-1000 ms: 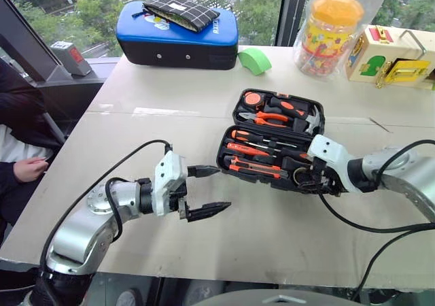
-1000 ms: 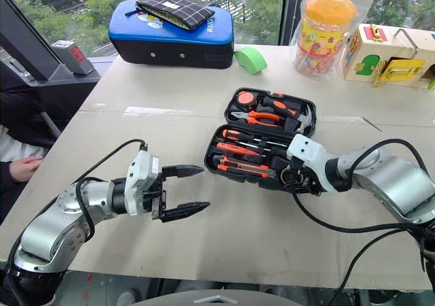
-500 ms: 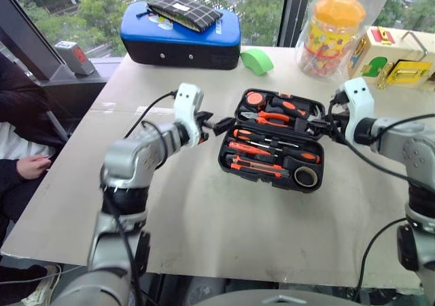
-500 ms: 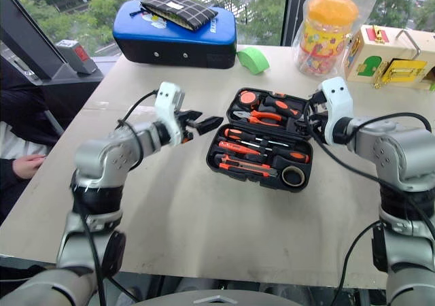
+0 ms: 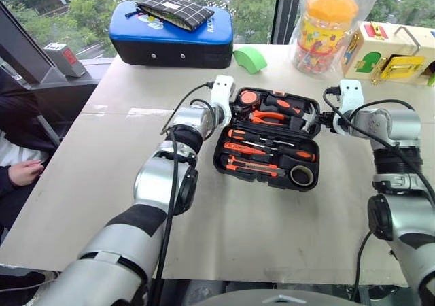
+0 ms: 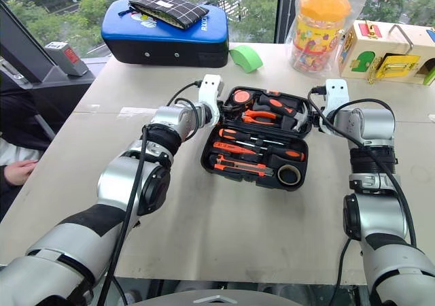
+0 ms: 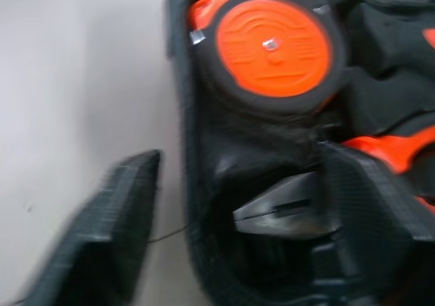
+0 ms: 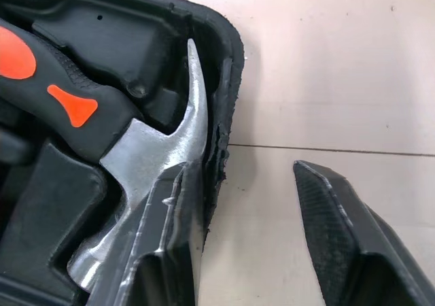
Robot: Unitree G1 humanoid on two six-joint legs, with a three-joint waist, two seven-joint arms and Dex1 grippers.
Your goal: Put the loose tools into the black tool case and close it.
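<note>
The black tool case [image 5: 224, 158] lies open in the middle of the table. Its near half holds screwdrivers [image 5: 272, 147] and a utility knife [image 5: 255, 166] in recesses. The far half, the lid, holds an orange tape measure [image 7: 272, 47], pliers [image 5: 272, 117] and a hammer [image 8: 156, 149]. At the lid's left end is my left gripper [image 7: 238, 156], open, one finger [image 7: 102, 238] outside the rim and the other inside. My right gripper [image 8: 241, 170] is open at the lid's right end, astride the rim beside the hammer head.
A blue-topped soft case [image 5: 173, 27] with a checked pouch stands at the back left. Beside it are a green arch-shaped block [image 5: 253, 60], an orange-lidded jar [image 5: 326, 27] and a wooden lock box [image 5: 391, 51]. A person's hand [image 5: 24, 173] rests off the table's left edge.
Both arms have swung forward from the table's near side to the two ends of the lid. Both grippers' jaws have narrowed and now straddle the rim.
</note>
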